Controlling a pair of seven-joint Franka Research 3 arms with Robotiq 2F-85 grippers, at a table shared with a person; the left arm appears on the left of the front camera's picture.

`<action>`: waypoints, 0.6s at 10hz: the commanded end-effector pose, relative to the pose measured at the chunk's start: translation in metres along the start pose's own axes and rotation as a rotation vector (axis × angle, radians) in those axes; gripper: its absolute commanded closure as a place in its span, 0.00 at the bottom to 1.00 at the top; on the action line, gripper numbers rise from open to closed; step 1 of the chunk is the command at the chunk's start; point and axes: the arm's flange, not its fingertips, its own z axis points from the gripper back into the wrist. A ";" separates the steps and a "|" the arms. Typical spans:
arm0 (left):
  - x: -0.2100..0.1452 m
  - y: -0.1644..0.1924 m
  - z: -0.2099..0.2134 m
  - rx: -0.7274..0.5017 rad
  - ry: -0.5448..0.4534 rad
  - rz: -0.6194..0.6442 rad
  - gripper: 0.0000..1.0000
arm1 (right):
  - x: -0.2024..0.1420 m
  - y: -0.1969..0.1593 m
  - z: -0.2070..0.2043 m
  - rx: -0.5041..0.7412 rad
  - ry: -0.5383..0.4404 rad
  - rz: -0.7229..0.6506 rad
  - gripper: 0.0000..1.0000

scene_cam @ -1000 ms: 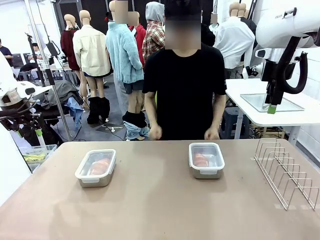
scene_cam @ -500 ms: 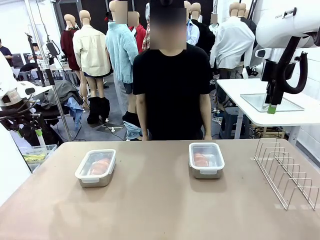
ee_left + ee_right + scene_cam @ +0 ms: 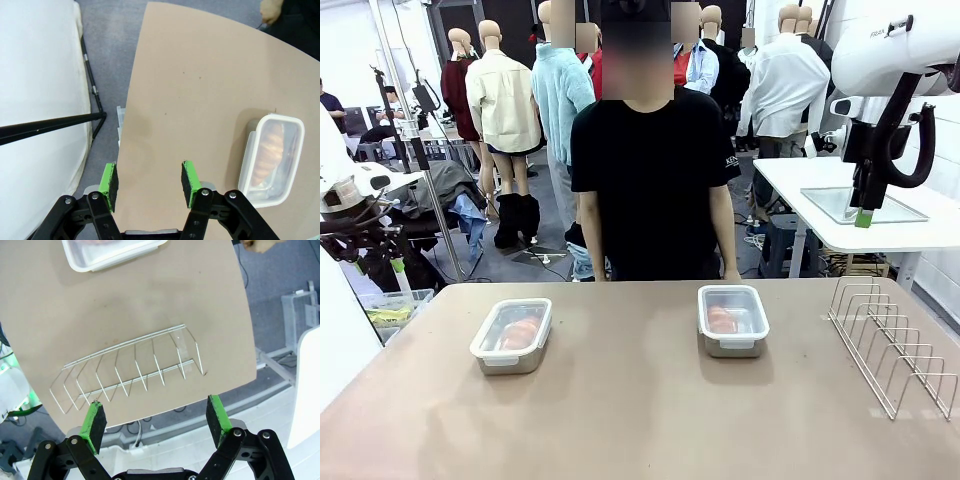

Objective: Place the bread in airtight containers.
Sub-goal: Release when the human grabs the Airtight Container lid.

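Bread lies sealed inside two lidded containers on the table, each well below and ahead of a raised tool. Left tool hangs spread and empty, one container off to its side. Right tool is spread wide above a wire rack, gripping nothing.

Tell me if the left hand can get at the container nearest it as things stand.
Probably yes: the left hand hangs open above bare table, with nothing between it and the lidded container.
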 end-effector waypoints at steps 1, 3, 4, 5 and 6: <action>0.000 -0.001 0.001 0.020 -0.002 0.015 0.33 | 0.002 -0.002 0.001 0.007 0.019 -0.010 0.00; 0.000 -0.001 0.001 0.020 -0.002 0.015 0.33 | 0.002 -0.002 0.001 0.007 0.019 -0.010 0.00; 0.000 -0.001 0.001 0.020 -0.002 0.015 0.33 | 0.002 -0.002 0.001 0.007 0.019 -0.010 0.00; 0.000 -0.001 0.001 0.020 -0.002 0.015 0.33 | 0.002 -0.002 0.001 0.007 0.019 -0.010 0.00; 0.000 -0.001 0.001 0.020 -0.002 0.015 0.33 | 0.002 -0.002 0.001 0.007 0.019 -0.010 0.00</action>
